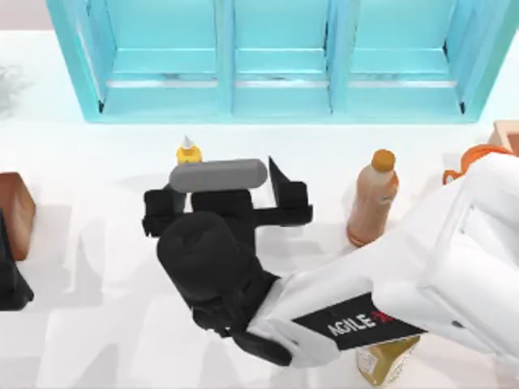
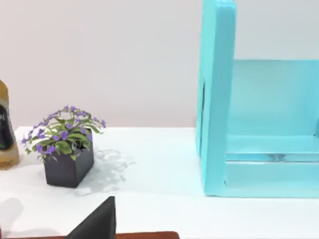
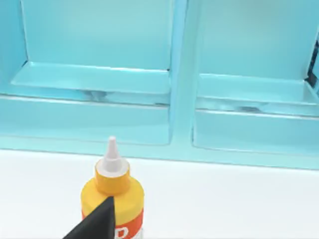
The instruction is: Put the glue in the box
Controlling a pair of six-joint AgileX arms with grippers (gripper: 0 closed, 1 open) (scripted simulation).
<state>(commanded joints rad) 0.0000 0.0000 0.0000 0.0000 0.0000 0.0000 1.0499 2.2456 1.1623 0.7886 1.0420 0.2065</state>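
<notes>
At the desk's left edge sits a brown block (image 1: 15, 212), matte and square-cornered, with the parked left gripper (image 1: 10, 279) just beside it toward the near edge; whether its jaws are apart or together cannot be told. The left wrist view shows a small dark cube planter (image 2: 67, 167) with purple flowers standing on the white desk (image 1: 97, 324), well apart from the box's outer wall.

Further right, the glue (image 1: 188, 151) stands upright on the desk, just in front of the box (image 1: 162, 101), roughly facing its left compartment. It is a small rounded yellow-orange squeeze bottle with a white tapered nozzle and a red label band. It is likely light, with soft plastic walls that give under pressure and a smooth, somewhat slippery skin. The sensible hold is across the cylindrical body below the shoulder, not the narrow nozzle, and gently, since it would tip easily.

The right gripper (image 1: 227, 194) hovers right behind the glue on the near side, jaws apart, one dark fingertip (image 3: 97, 219) showing in front of the bottle in the right wrist view.

The box is a rigid, glossy turquoise crate with upright dividers and low front lips. To the right stand a tall tan bottle (image 1: 373, 198) with an orange cap, and a yellow bottle (image 1: 388, 361) near the front edge under the arm.
</notes>
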